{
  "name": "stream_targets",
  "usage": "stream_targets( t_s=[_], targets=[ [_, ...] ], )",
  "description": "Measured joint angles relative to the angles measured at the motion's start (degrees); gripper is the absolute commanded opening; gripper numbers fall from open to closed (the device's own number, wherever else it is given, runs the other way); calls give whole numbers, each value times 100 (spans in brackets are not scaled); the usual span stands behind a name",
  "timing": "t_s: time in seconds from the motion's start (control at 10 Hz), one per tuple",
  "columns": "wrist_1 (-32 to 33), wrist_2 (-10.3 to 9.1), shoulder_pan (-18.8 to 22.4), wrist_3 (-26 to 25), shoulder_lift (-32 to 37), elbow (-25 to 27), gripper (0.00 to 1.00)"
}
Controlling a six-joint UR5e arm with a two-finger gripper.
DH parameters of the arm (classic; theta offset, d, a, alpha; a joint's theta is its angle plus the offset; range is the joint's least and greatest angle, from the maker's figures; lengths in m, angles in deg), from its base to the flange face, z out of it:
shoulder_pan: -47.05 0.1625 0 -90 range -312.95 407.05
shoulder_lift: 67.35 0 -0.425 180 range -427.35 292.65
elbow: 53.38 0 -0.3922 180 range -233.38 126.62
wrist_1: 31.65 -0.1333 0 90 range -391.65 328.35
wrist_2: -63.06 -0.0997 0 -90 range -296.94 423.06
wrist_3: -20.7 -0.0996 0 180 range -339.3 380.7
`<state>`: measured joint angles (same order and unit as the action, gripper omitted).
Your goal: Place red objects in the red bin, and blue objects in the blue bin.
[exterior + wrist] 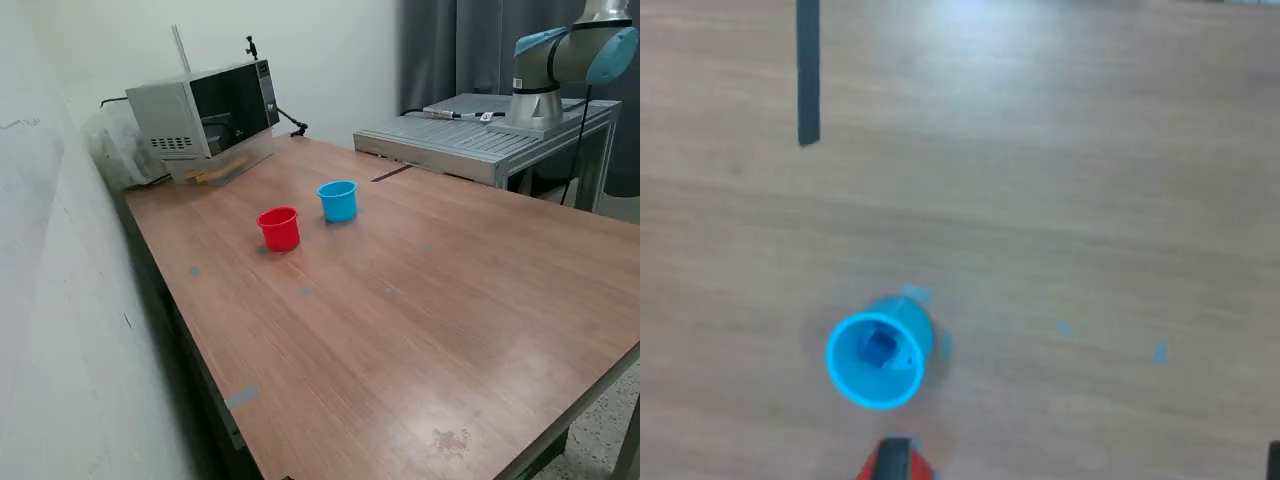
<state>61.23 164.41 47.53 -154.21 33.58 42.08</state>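
A small bright red plastic cup (pixel 279 228) with a rolled rim stands upright on the brown wood-grain table (pixel 420 300), and a small sky-blue plastic cup (pixel 338 200) of the same size stands upright just beside it, toward the exterior view's right and a little farther back; the two cups are close but not touching. In the wrist view the sky-blue cup (pixel 878 358) is seen from above, and a small dark blue cube (pixel 878 347) lies inside it on the bottom. Only a sliver of the red cup (pixel 925 470) shows at the edge of that picture, next to a dark rounded part (pixel 894 458) that may belong to the claw; whether the claw is wide or narrow cannot be told, and nothing is seen held in it. The blue cup lies well clear of that dark part, with bare table between them. In the exterior view only the grey and light blue base joints of the robot arm (pixel 560 60) appear, mounted on a grey metal stand (pixel 480 135) behind the table. A silver microwave oven (pixel 205 110) sits at the far corner of the table by the white wall.
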Motion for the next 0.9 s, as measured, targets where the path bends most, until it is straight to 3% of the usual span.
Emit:
stream_targets(
  t_s=[0.9],
  targets=[
    [-317,8,-17,17,136,127,100]
  ],
)
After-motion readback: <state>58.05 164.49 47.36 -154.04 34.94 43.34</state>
